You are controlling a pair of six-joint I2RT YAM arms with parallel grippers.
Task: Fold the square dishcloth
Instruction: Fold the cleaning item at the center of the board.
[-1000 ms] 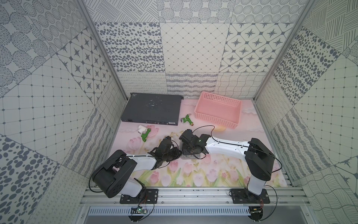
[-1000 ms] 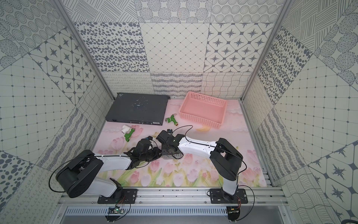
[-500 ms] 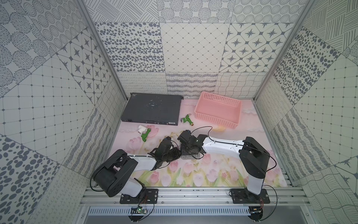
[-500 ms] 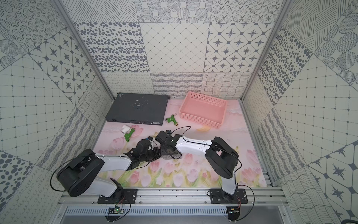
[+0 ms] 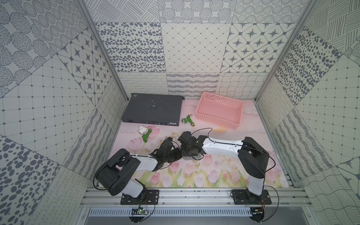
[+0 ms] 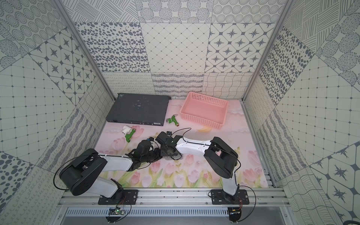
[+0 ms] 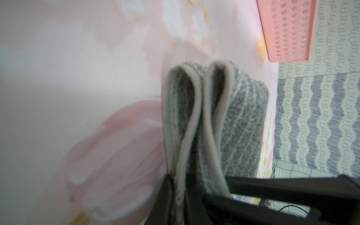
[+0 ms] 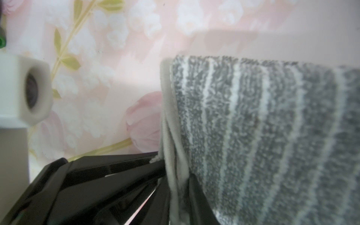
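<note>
Left hand (image 7: 179,188) clamped shut on the doubled hem (image 7: 196,97) of the square dishcloth (image 7: 243,120). Right hand (image 8: 175,175) pinches the same hem. Cloth lies folded on the table (image 5: 194,175), front centre. Pink basket (image 5: 216,120) beyond, well apart.

A pink basket (image 5: 216,121) and a dark flat box (image 5: 153,110) (scuffed on top) stand at the back. A green fitting (image 5: 188,121) lies between them.

Bare mat (image 5: 194,175) up front; pink basket (image 5: 216,121), dark box (image 5: 153,109) at back.
</note>
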